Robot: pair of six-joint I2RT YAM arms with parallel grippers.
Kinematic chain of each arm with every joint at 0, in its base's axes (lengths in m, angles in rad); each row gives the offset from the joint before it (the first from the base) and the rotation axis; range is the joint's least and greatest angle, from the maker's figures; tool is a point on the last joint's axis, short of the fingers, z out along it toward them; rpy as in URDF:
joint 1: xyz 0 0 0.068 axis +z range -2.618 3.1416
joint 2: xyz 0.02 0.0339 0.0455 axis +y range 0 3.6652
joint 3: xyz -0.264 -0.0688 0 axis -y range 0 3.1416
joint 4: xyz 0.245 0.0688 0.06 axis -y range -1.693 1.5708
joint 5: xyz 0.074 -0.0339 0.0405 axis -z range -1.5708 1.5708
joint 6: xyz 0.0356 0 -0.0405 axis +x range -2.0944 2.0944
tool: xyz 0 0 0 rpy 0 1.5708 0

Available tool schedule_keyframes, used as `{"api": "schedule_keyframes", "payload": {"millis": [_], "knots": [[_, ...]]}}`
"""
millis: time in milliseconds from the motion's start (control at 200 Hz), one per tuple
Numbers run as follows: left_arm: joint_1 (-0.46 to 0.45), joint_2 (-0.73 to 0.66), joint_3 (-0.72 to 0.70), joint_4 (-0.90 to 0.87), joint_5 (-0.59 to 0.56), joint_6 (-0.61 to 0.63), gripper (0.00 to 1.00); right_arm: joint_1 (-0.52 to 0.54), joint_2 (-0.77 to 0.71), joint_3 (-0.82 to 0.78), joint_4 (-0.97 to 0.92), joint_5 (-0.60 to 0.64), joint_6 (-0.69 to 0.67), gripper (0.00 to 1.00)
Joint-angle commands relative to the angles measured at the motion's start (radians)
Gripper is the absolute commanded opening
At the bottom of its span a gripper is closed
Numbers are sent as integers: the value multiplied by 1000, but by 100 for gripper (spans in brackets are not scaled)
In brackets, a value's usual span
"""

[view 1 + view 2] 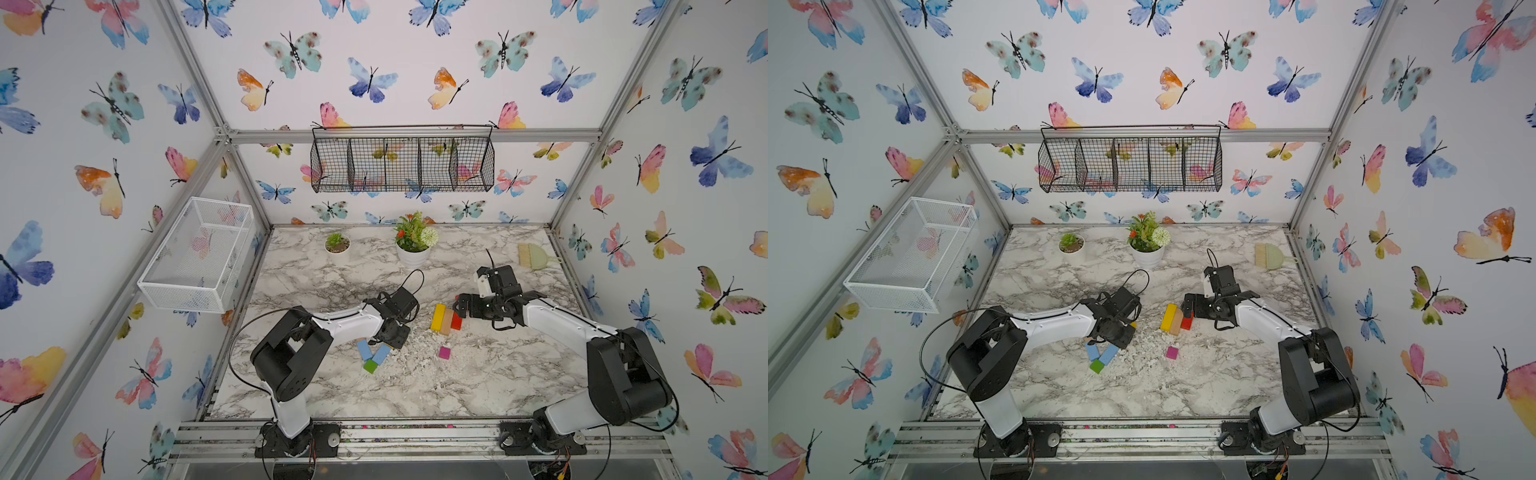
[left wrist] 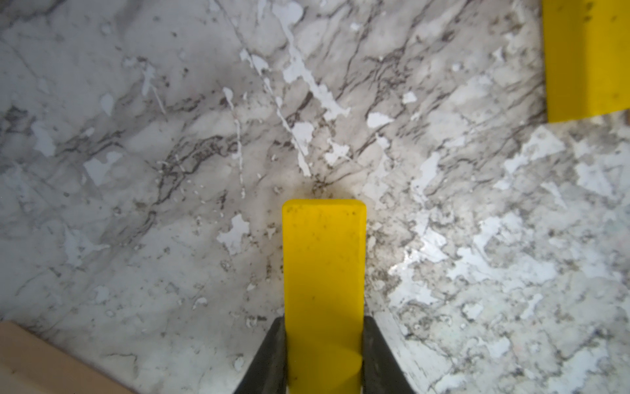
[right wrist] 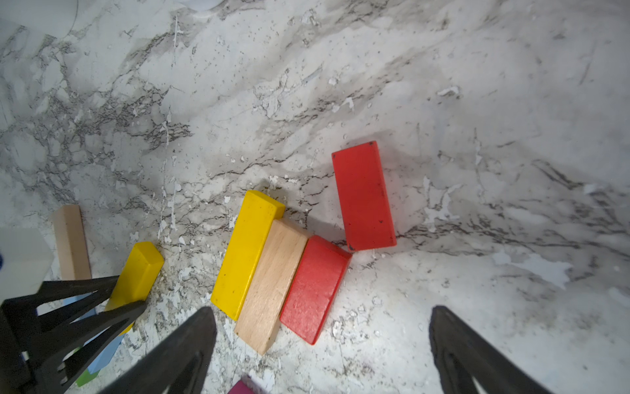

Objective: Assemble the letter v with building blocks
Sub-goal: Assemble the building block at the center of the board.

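In both top views my left gripper (image 1: 386, 343) sits low over the marble table (image 1: 478, 386), just beside the letter v (image 1: 372, 356) as far as it is built: two light blue bars (image 1: 1109, 354) slanting down to a green cube (image 1: 1097, 366). The magenta cube (image 1: 444, 353) lies apart, nearer my right arm. My right gripper (image 1: 459, 306) hovers at a row of bars.

On the left wrist camera, both dark fingers (image 2: 272, 358) press the sides of a short yellow bar (image 2: 324, 273); I have it clamped.

On the right wrist camera the jaws gape wide with nothing held. Below them a long yellow bar (image 3: 245, 252), a tan bar (image 3: 272, 283) and a red bar (image 3: 315, 290) lie touching side by side. A second red bar (image 3: 363, 196) lies flat, meeting the first at a corner.
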Motion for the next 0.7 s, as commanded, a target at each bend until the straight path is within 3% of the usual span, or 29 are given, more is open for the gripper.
{"api": "schedule_keyframes", "payload": {"millis": [0,255,506,696], "knots": [[-4,-19,-3,-9,-25,-6,40,-4,10,-10,-9,-12,-8,99],[-4,-13,1,-2,-48,-16,68,-4,8,-13,-10,-11,-8,99],[-3,-54,74,-18,-146,-19,79,10,-3,-1,-39,37,-28,100],[15,-122,153,-34,-273,-6,87,111,10,32,-104,176,-35,100]]}}
